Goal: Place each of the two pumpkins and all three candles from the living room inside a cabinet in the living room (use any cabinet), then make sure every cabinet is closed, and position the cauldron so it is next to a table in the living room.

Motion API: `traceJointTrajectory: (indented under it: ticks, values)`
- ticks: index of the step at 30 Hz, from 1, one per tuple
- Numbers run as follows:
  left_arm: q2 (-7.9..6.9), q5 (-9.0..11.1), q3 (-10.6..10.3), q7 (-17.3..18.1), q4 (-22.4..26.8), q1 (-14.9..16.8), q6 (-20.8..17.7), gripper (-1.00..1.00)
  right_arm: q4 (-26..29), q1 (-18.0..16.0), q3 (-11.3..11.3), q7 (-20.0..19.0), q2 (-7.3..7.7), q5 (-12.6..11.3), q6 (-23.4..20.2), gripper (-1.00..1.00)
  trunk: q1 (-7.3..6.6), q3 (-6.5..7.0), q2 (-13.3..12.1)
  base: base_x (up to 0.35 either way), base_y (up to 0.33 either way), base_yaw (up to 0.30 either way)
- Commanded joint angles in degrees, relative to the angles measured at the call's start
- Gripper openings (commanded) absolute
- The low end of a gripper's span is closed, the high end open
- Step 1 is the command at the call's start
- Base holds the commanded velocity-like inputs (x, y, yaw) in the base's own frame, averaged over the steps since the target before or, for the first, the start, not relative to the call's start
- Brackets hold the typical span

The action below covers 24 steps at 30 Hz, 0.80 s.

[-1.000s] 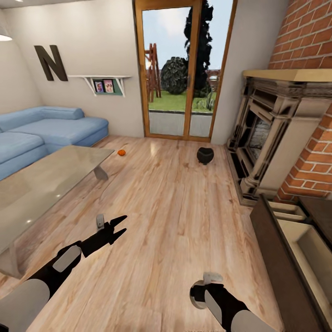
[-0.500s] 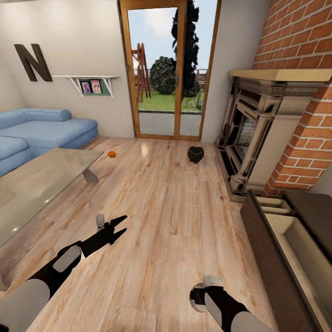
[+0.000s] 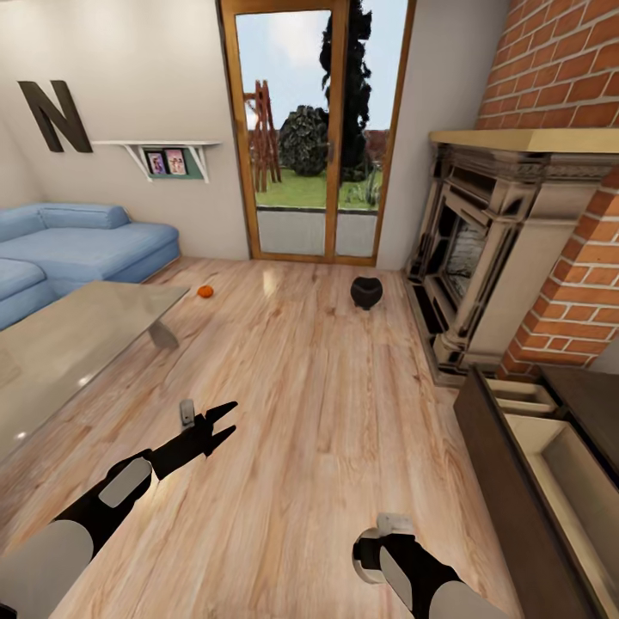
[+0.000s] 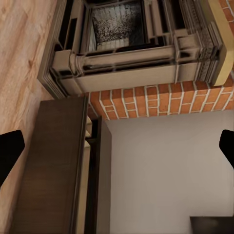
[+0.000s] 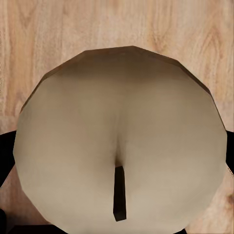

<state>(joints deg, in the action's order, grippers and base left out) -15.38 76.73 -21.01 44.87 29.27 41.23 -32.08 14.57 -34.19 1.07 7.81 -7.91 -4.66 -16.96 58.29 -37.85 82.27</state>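
Observation:
A small orange pumpkin [image 3: 205, 291] lies on the wood floor near the far end of the glass table [image 3: 69, 344]. The black cauldron [image 3: 366, 292] stands on the floor in front of the fireplace. The dark brown cabinet [image 3: 507, 464] at the right is open, showing its pale beige inside; it also appears in the left wrist view [image 4: 48, 165]. My right gripper [image 3: 383, 542] is shut on a grey-olive candle [image 5: 122, 122], whose top and dark wick face the wrist camera. My left gripper [image 3: 225, 423] hangs open over the floor, holding nothing.
A blue sofa [image 3: 77, 249] sits behind the table at the left. A stone fireplace [image 3: 481, 258] with a brick chimney stands at the right, past the cabinet. A glass door [image 3: 314, 129] is in the far wall. Wide bare floor lies between table and cabinet.
The whole picture has slid left, so the camera has turned right. Both arms keep the same pose. The pumpkin and cauldron have not moved on the floor.

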Motion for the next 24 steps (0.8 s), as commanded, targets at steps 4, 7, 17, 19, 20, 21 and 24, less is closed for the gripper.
traceJointTrajectory:
  ticks: [4,7,17,19,20,21,24]
  values:
    - [0.0,0.0,0.0,0.0,0.0,0.0,0.0,1.0,0.0,0.0,0.0,0.0,0.0,0.0,0.0,-1.0,0.0,0.0,0.0,0.337,0.0,0.0]
    - [0.0,0.0,0.0,0.0,0.0,0.0,0.0,1.0,0.0,0.0,0.0,0.0,0.06,0.0,0.0,-1.0,0.0,0.0,0.0,0.337,0.0,0.0]
    - [0.0,0.0,0.0,0.1,0.0,0.0,0.0,1.0,0.0,0.0,0.0,0.0,0.09,-0.1,0.0,-1.0,0.0,0.0,0.0,0.337,0.0,0.0]
    - [0.0,0.0,0.0,0.1,0.0,0.0,0.0,1.0,0.0,0.0,0.0,0.0,0.09,-0.1,0.0,-1.0,0.0,0.0,0.0,0.337,0.0,0.0]
    - [0.0,0.0,0.0,0.1,0.0,0.0,0.0,1.0,0.0,0.0,0.0,0.0,0.09,-0.1,0.0,-1.0,0.0,0.0,0.0,0.337,0.0,0.0]
    - [0.0,0.0,0.0,0.1,0.0,0.0,0.0,1.0,0.0,0.0,0.0,0.0,0.09,-0.1,0.0,-1.0,0.0,0.0,0.0,0.337,0.0,0.0]
    - [0.0,0.0,0.0,0.1,0.0,0.0,0.0,1.0,0.0,0.0,0.0,0.0,0.09,-0.1,0.0,-1.0,0.0,0.0,0.0,0.337,0.0,0.0]
